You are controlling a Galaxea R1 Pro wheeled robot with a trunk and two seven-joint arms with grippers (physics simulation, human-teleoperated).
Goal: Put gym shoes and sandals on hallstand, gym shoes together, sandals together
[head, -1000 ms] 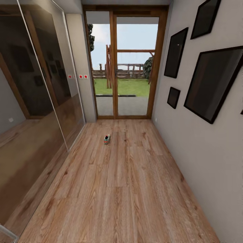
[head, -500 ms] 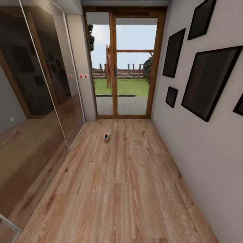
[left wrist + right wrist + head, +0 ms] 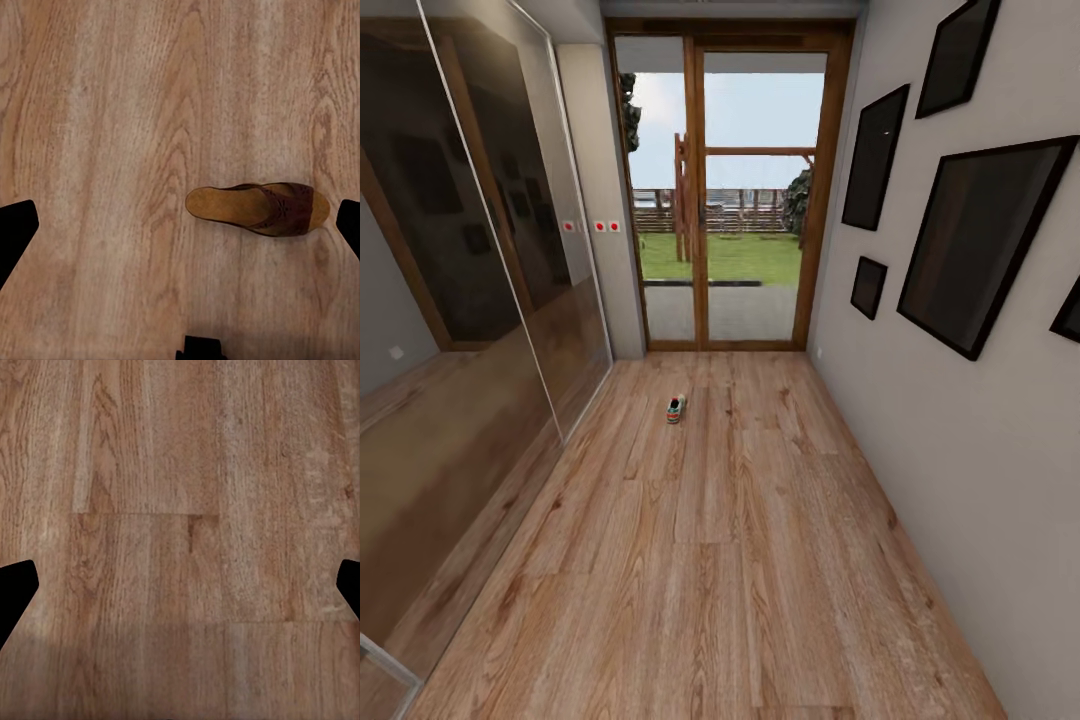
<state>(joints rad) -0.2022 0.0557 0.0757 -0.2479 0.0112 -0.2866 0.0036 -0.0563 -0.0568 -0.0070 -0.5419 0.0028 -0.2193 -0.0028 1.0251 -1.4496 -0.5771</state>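
Sneaker (image 3: 676,409): one, white with green side stripe and red-orange patch, standing alone on the floor (image 3: 740,560) far down the corridor, a little left of centre, short of the glass door (image 3: 723,190). Too small in the head view to tell which way it points.

Sandal (image 3: 259,209): one, brown, tan footbed, dark reddish-brown strap across one end; flat on the planks, sole down, seen in the left wrist view. It lies between the two dark fingertips, nearer one of them, touching neither.

Floor: light-brown wood-grain planks, running the corridor's length.

Left gripper (image 3: 180,229): fingers (image 3: 16,229) spread wide, tips at opposite edges of the wrist view; nothing held; poised above the floor over the sandal.

Right gripper (image 3: 180,589): fingers (image 3: 16,585) likewise spread wide, holding nothing; bare planks beneath.

Door: wood-framed, two glazed panels, at the far end; lawn, fence and sky beyond.

Left wall: tall mirrored sliding panels (image 3: 460,300) reflecting floor and frames; small red-and-white switches (image 3: 607,227) on the pillar beside the door.

Right wall: pale grey, hung with several black picture frames (image 3: 980,240) of differing sizes.
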